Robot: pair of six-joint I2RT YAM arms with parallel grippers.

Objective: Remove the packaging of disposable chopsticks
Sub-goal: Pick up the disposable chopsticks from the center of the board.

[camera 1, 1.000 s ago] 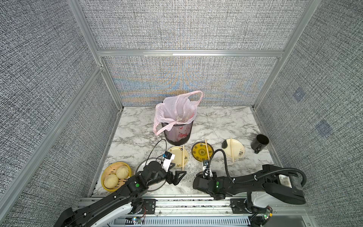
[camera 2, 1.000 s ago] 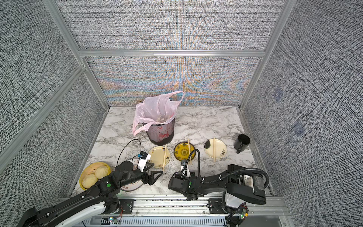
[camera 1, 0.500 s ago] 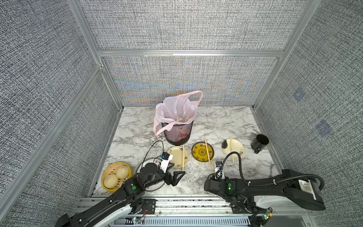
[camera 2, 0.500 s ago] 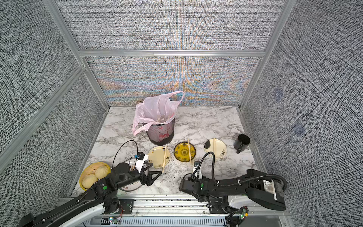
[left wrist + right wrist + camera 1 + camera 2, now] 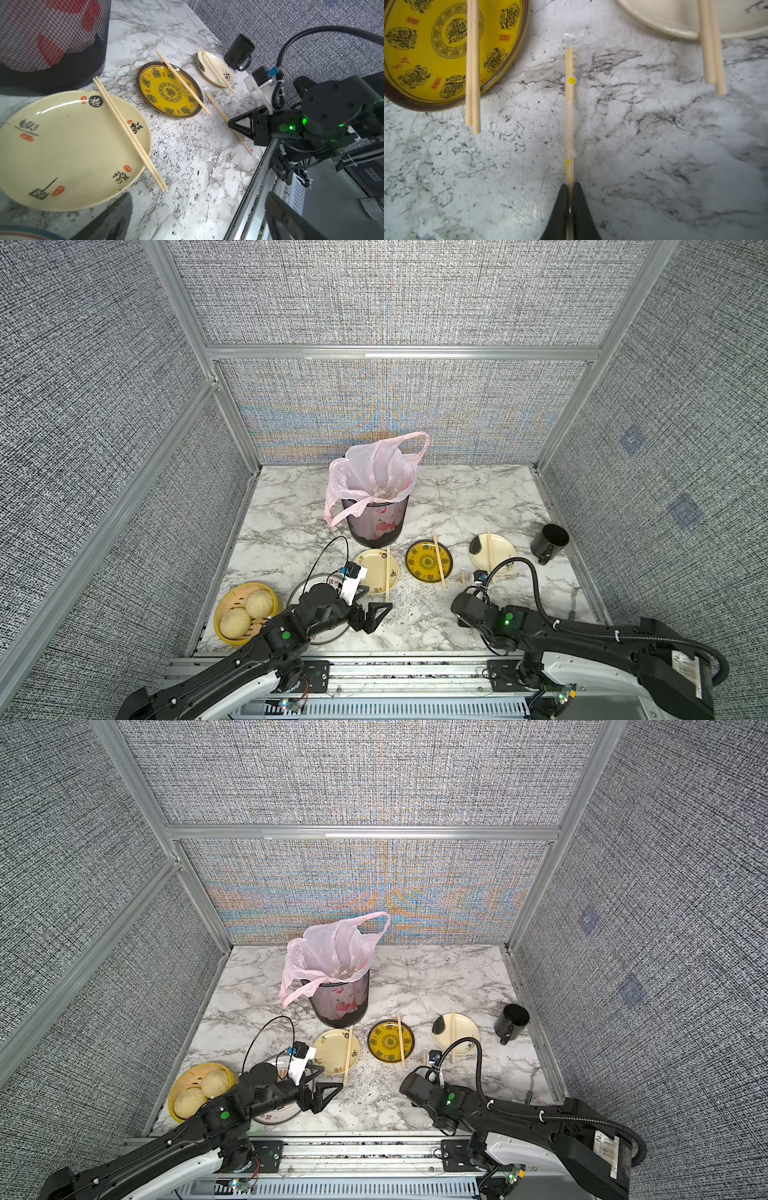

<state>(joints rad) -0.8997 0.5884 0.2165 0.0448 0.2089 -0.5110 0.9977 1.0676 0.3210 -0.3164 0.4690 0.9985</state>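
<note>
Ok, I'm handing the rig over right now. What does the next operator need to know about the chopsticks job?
Right gripper: shut partway along the only wrapped pair in view, on the table between the yellow plate and white plate.
Left gripper: open, empty, near the cream plate.
Done: bare pairs lie across all three plates.
Left: strip the sleeve and drop it in the bin behind the plates.

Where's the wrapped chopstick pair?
In the right wrist view the wrapped chopstick pair lies between yellow plate and cream plate, the shut right gripper partway along it.
</note>
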